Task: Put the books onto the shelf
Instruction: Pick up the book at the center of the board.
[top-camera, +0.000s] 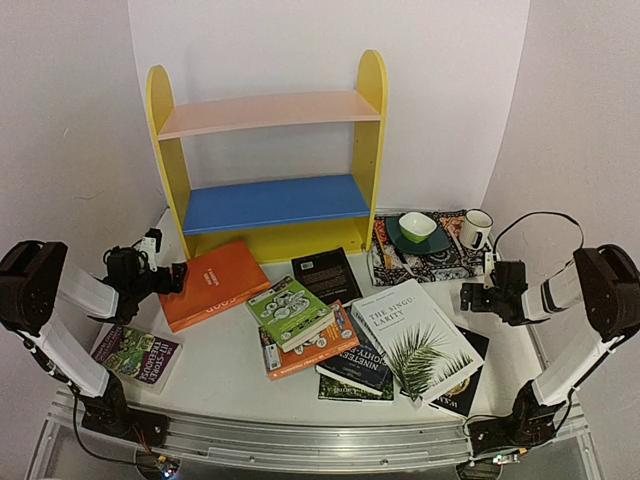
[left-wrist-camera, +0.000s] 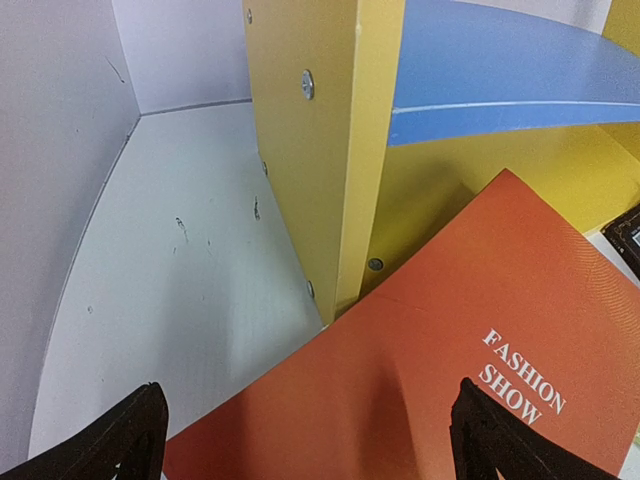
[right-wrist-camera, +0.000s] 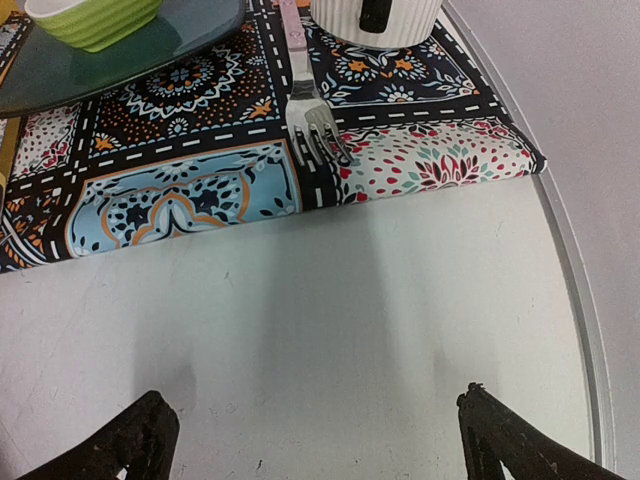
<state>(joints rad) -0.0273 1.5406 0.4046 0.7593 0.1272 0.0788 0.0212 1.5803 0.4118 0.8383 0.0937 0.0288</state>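
The shelf stands empty at the back, with yellow sides, a pink top board and a blue middle board. Several books lie flat in front of it: an orange one, a green one, a black one, a white palm-leaf one and a purple floral one. My left gripper is open and empty, hovering over the left edge of the orange book, jaws spread wide. My right gripper hangs open over bare table, right of the palm-leaf book.
A patterned cloth mat lies at the back right, carrying a green bowl on a dark plate, a white mug and a fork. White walls close in on the table on three sides. More dark books are stacked under the middle pile.
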